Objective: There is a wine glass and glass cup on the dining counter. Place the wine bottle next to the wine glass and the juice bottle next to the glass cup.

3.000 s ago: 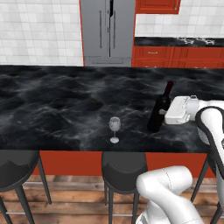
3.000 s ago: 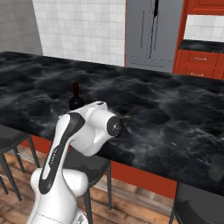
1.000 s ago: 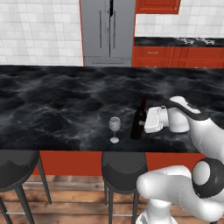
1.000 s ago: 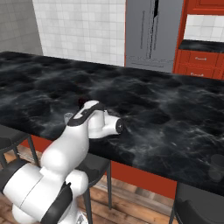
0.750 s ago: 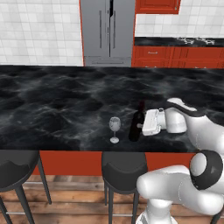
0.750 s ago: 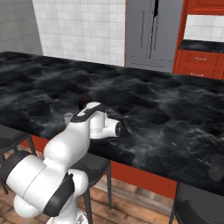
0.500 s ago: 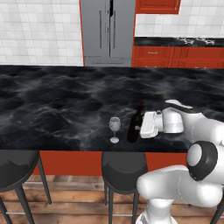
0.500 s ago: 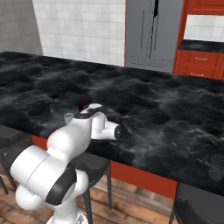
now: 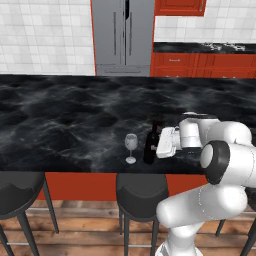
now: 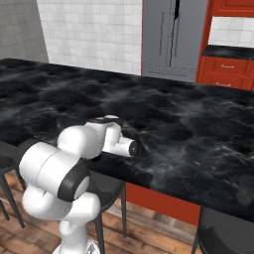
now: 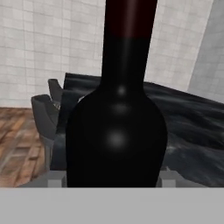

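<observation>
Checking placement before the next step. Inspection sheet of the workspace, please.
Surface: dining counter, glossy black stone with white veining, red fronts below.
Job's things: wine bottle upright near the counter's front edge, just beside the wine glass, apart from it. Juice bottle: nothing seen; glass cup: faintly seen on the counter at the right edge of the right base view.
Clutter: nothing seen.
Hand: hand is level at the bottle's side, bottle between the fingers; whether it grips or has let go cannot be told.
Cables: nothing seen.
Surroundings: black stools under the counter edge, grey fridge, red cabinets, white tiled wall, wood floor.
</observation>
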Tool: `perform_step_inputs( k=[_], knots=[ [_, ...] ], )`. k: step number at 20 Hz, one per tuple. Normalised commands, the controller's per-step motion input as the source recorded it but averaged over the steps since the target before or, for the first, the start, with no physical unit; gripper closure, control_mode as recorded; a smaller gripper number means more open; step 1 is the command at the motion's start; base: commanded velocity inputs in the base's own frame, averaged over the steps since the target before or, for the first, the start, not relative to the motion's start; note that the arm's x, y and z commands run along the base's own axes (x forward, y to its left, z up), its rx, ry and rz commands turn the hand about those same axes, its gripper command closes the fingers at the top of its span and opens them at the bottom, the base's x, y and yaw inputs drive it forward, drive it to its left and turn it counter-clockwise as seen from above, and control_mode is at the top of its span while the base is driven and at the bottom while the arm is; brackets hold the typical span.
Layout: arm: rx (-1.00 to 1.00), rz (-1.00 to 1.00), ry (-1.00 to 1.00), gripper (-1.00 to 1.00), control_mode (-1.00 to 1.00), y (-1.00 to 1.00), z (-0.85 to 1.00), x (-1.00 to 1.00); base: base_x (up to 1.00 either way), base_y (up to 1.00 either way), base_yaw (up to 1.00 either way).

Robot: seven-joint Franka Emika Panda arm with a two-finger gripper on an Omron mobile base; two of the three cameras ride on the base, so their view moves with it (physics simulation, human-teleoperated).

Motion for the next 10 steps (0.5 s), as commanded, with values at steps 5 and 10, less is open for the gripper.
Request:
perform_step_inputs(
  k=[5,10],
  knots=[
    [-0.07,0.00,0.00,1.00,-1.00,0.00,-0.29,0.29,0.00,0.00,0.00],
    [-0.08,0.00,-0.03,1.00,-1.00,0.02,-0.43,0.03,0.00,0.00,0.00]
  ],
)
